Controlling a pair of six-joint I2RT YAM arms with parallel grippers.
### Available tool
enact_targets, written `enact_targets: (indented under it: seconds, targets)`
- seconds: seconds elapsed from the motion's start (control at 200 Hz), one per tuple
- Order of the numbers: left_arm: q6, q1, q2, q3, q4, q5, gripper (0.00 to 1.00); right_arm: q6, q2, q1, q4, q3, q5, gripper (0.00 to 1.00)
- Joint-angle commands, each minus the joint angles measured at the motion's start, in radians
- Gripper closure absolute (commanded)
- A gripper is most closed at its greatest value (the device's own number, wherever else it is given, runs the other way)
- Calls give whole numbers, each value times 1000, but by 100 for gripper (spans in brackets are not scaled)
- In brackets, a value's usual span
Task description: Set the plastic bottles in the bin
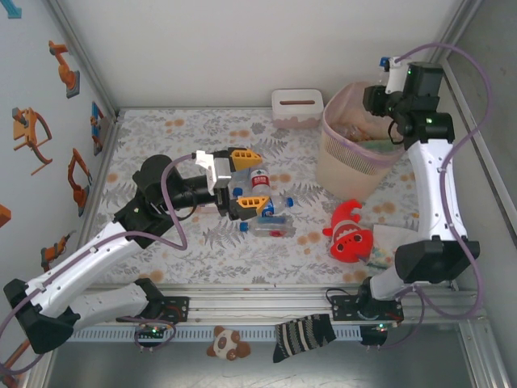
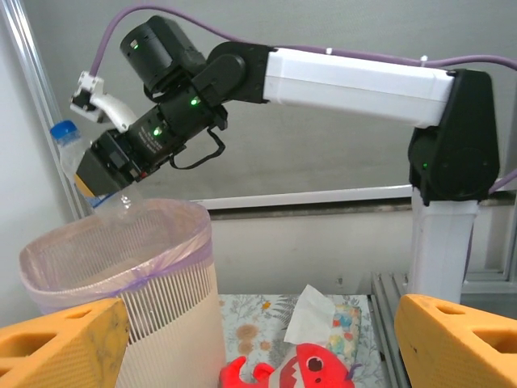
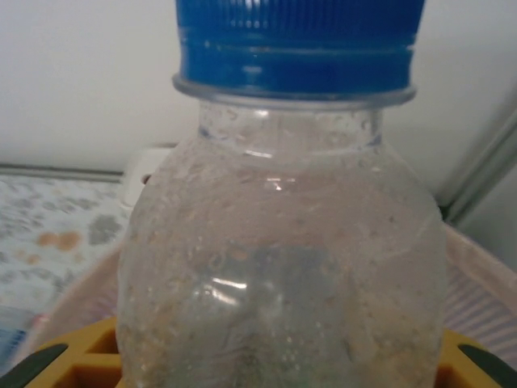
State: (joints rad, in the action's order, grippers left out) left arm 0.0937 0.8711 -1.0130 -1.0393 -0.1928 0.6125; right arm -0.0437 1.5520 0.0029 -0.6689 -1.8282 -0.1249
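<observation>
My right gripper (image 2: 97,182) hangs above the pale lattice bin (image 2: 121,275), shut on a clear bottle (image 3: 283,267) with a blue cap (image 3: 295,40). Its yellow fingers (image 3: 81,368) sit at the bottle's sides. In the top view the right gripper (image 1: 373,101) is over the bin's rim (image 1: 349,137), and bottles lie inside the bin. My left gripper (image 1: 246,182) stands open over the table's middle, above a red-labelled bottle (image 1: 260,179), a blue-capped one (image 1: 279,206) and a clear one (image 1: 271,228). Nothing sits between the left gripper's (image 2: 262,347) yellow fingers (image 2: 460,339).
A red clownfish plush (image 1: 349,230) lies right of the loose bottles, beside a tissue pack (image 2: 343,327). A white slotted tissue box (image 1: 297,107) stands at the back, left of the bin. Walls close in on three sides.
</observation>
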Motion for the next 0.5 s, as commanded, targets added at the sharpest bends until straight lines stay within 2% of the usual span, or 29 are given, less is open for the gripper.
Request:
enact_targets:
  seconds: [0.0,0.275,0.491]
  targets:
    - [-2,7,21,8,5,-3,15,-268,54,2,-105,-48,110,58]
    - [-10,7,7,3,7,0,15,-598,182,3,-150,-68,251,58]
    - [-24,9,-9,8,-20,5,15,-700,268,50,-179,-97,305,53]
